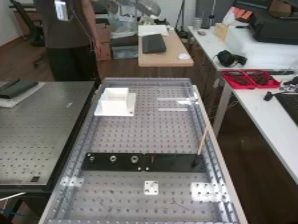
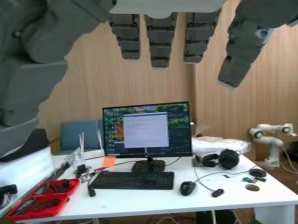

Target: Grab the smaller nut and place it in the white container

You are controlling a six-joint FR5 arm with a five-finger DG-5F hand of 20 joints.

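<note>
On the flat black bar (image 1: pixel 169 162) in the high view stand the smaller nut (image 1: pixel 92 159), the larger nut (image 1: pixel 113 158) and the bearing (image 1: pixel 134 159), in a row and apart from each other. The white container (image 1: pixel 116 102) sits farther up the bench, toward its far left corner. In the wrist view the hand (image 2: pixel 159 40) hangs with its fingers straight and nothing between them, facing a desk with a monitor, away from the bench parts.
A thin stick (image 1: pixel 203 141) stands tilted at the bar's right end. A small white plate (image 1: pixel 151 187) lies nearer than the bar. Metal rails (image 1: pixel 216 155) edge the bench. Red trays (image 1: pixel 249 79) lie on the side desk.
</note>
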